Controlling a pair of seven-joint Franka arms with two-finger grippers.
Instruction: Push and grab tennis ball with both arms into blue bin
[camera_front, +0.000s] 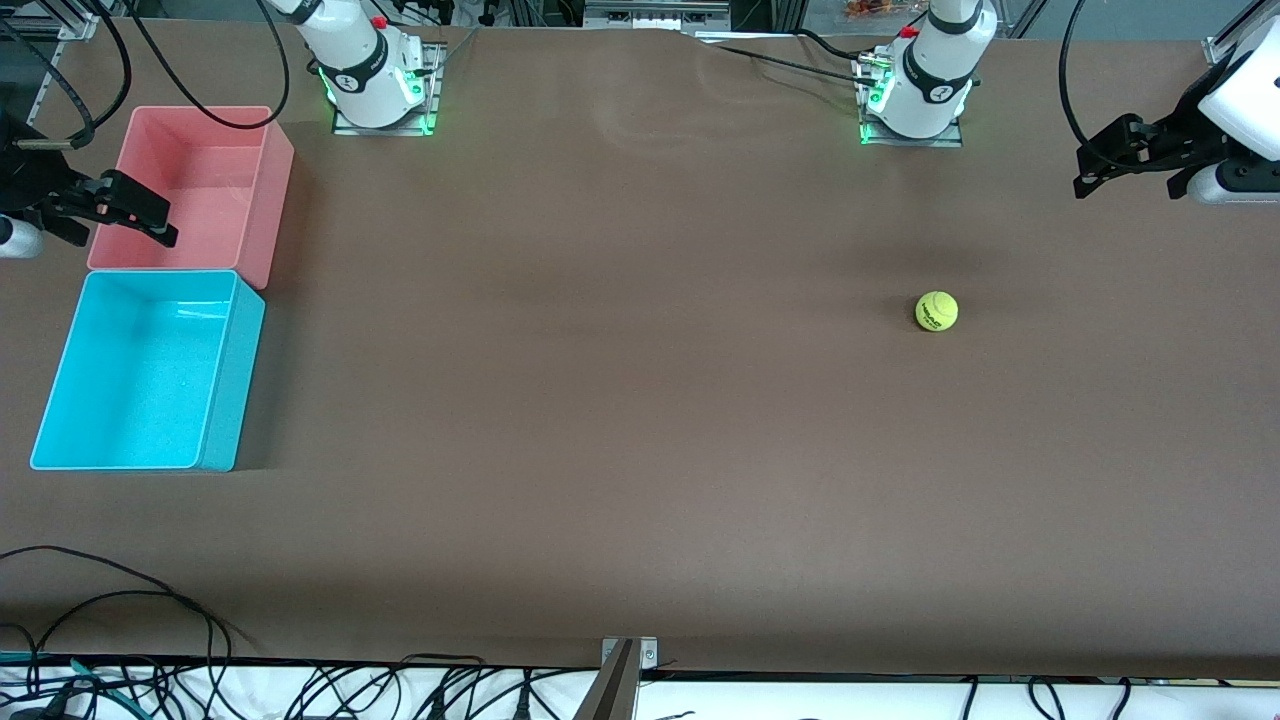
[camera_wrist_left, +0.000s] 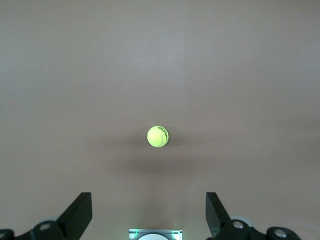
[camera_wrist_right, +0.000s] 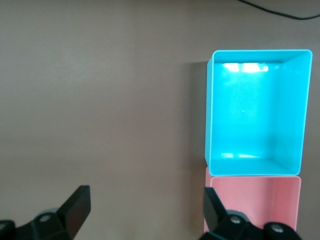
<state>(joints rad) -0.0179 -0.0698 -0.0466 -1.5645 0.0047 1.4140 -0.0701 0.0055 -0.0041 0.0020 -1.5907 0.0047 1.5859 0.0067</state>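
The tennis ball (camera_front: 937, 311) lies alone on the brown table (camera_front: 620, 400), right of centre in the front frame. At the right edge the left gripper (camera_front: 1085, 172) hangs with fingers spread and empty. At the left edge the right gripper (camera_front: 165, 228), likewise spread, seems to hover over the pink bin (camera_front: 255, 190), which touches the blue bin (camera_front: 225, 400) below it.

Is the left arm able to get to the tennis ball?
Probably yes. The left end effector hangs open over bare table, and nothing stands between it and the tennis ball.
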